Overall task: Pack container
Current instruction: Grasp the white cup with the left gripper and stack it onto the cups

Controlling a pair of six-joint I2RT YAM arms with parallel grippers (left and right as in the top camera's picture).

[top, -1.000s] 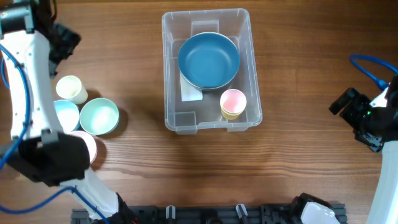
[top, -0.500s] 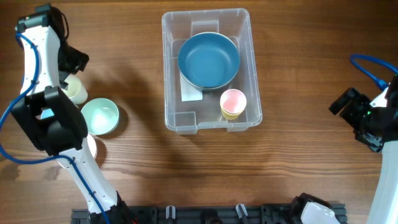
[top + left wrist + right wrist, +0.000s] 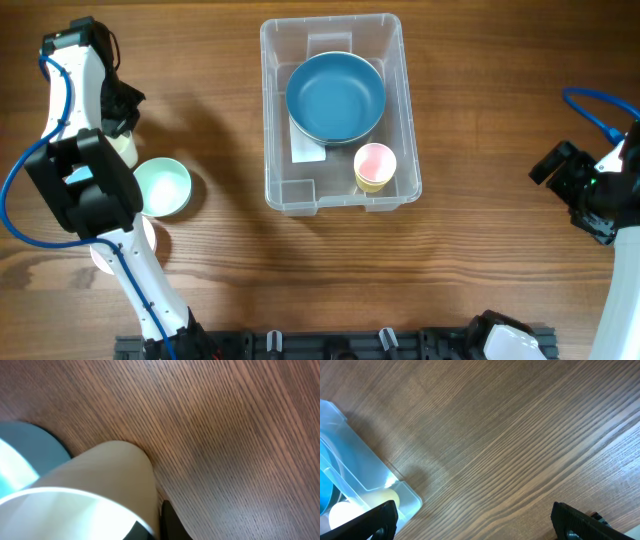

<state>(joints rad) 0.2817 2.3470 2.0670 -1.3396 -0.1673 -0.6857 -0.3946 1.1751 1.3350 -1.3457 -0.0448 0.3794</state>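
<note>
The clear container (image 3: 300, 186) stands at the middle back of the table, holding a blue bowl (image 3: 335, 97) and a pink-lined yellow cup (image 3: 374, 166). At the far left my left gripper (image 3: 118, 125) is shut on the wall of a cream cup (image 3: 126, 150), which my arm mostly hides from overhead. The left wrist view shows the cream cup (image 3: 100, 475) standing on the wood, one dark finger inside its rim and one outside, at my left gripper (image 3: 157, 520). My right gripper (image 3: 578, 188) hovers open at the far right, and in its own view my right gripper (image 3: 475, 520) has only bare wood between the fingers.
A mint bowl (image 3: 163, 187) sits just right of the cream cup, and a light blue bowl's edge (image 3: 30, 445) shows behind the cup. A pale dish (image 3: 148, 236) peeks out under my left arm. The container's corner (image 3: 350, 460) lies left of my right gripper.
My left arm came down to the cream cup and its jaws closed on the cup's wall. The right arm and the container's contents have not moved.
</note>
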